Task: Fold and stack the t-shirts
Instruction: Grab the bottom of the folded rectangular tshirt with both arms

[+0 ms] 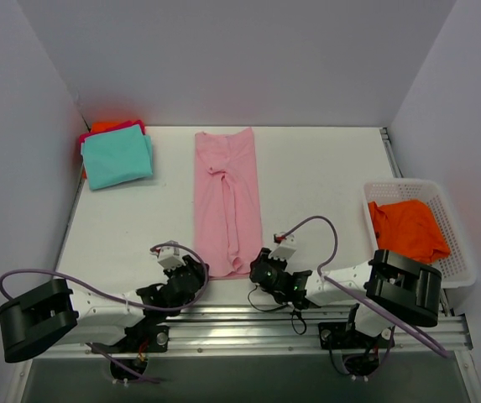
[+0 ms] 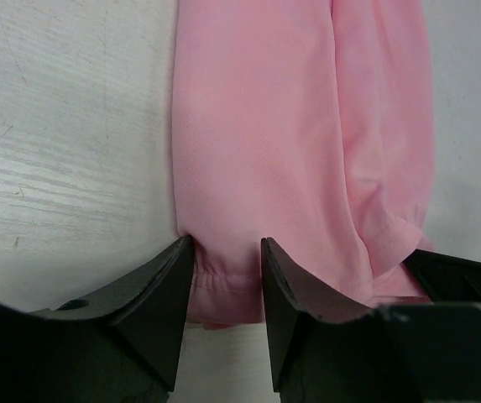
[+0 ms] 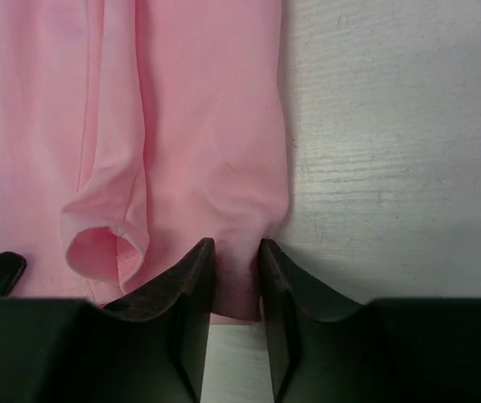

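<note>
While the pale pink t-shirt (image 1: 227, 197) lies as a long narrow strip in the middle of the table (image 1: 324, 185), the left gripper (image 2: 226, 253) and right gripper (image 3: 235, 253) are each closing on a near hem corner (cloth between the fingers of each, not yet clamped). It would be best to lift both evenly and carry the hem toward the collar.
</note>
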`<act>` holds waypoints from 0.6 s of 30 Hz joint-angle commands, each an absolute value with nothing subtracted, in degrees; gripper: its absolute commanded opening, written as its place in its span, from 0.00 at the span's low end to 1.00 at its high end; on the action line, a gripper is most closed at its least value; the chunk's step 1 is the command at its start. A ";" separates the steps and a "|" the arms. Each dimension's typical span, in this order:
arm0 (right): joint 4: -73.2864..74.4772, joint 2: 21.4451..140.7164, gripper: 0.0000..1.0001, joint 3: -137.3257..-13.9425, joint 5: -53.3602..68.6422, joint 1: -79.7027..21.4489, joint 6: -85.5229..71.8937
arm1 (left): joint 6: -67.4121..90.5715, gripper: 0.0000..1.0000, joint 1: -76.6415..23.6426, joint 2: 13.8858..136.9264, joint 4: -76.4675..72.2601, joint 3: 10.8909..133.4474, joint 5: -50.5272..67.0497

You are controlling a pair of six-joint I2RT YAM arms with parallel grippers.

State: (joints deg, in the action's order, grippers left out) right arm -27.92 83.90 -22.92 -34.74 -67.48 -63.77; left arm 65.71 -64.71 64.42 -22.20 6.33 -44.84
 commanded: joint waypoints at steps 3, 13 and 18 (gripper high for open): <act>-18.81 86.13 0.15 -21.01 -31.82 -67.24 -64.69 | 64.07 0.45 -63.72 64.25 -21.44 5.80 -43.59; -15.21 84.73 0.00 -22.15 -32.61 -66.88 -64.34 | 63.02 0.02 -63.37 65.57 -22.59 7.12 -40.17; -8.20 77.90 0.00 -22.94 -34.45 -67.23 -64.34 | 61.52 0.02 -63.72 59.60 -13.91 10.19 -36.31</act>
